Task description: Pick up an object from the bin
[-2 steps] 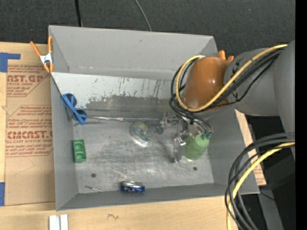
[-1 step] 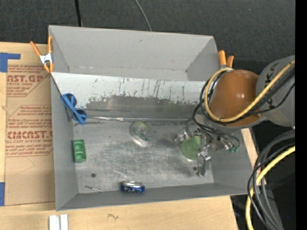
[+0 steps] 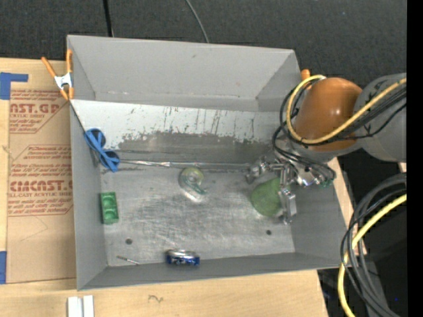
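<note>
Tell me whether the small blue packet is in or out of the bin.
In: the blue packet lies on the bin floor, by the near wall.

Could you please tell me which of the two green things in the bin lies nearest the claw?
The rounded pale green one at the right, directly beside the claw; the bright green block lies far off at the left.

The grey arm (image 3: 388, 127) has a rounded orange cover (image 3: 327, 107), looping yellow and black cables (image 3: 360, 233), and a silvery metal end effector (image 3: 277, 190).
</note>
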You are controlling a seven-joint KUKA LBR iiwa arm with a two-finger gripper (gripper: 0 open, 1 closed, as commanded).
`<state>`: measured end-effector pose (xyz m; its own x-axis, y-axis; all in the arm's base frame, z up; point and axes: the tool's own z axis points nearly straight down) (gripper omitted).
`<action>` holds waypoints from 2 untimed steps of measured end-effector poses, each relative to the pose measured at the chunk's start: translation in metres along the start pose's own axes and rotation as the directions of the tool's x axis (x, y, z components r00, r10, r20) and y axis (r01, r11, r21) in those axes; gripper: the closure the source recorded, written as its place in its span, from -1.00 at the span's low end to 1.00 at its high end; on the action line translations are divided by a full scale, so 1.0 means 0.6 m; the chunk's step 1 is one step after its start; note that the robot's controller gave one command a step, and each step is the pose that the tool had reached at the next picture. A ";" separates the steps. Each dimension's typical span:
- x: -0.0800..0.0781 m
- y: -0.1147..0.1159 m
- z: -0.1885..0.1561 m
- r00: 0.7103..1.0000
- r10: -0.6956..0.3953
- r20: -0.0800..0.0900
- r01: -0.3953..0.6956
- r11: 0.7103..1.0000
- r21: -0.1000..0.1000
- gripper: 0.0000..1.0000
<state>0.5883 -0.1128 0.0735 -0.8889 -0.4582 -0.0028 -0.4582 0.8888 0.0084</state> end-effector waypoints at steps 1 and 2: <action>0.000 -0.002 -0.004 1.000 -0.006 0.004 0.006 1.000 0.009 1.00; 0.023 0.003 -0.309 1.000 -0.016 0.005 0.016 1.000 0.014 1.00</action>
